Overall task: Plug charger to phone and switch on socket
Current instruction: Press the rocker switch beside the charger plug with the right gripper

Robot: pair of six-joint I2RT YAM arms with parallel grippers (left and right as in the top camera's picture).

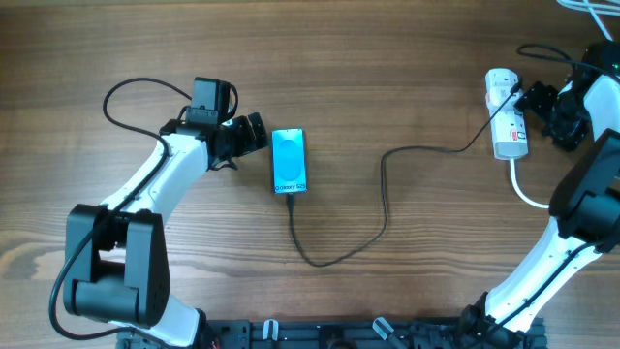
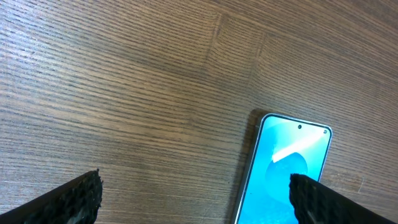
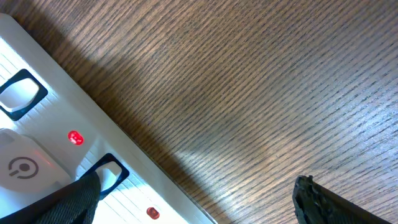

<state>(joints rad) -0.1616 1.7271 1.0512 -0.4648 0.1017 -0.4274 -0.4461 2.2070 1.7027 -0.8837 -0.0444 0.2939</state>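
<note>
The phone (image 1: 289, 161) lies flat at centre left, cyan screen up. The thin black charger (image 1: 385, 199) runs from the phone's near end, where its tip touches the phone, loops across the table and reaches the socket (image 1: 506, 116) at the far right. My left gripper (image 1: 257, 134) stands open just left of the phone's far end. In the left wrist view the phone (image 2: 280, 168) sits under the right fingertip (image 2: 317, 199). My right gripper (image 1: 539, 109) is open beside the socket. Its left fingertip (image 3: 68, 202) overlaps a rocker switch on the socket (image 3: 37, 124), where a red mark (image 3: 75, 137) shows.
A thicker white cable (image 1: 523, 189) curves from the socket's near end toward my right arm's base (image 1: 513, 291). A thin black cable (image 1: 131, 97) loops behind my left arm. Bare wooden tabletop (image 1: 407, 78) lies between phone and socket.
</note>
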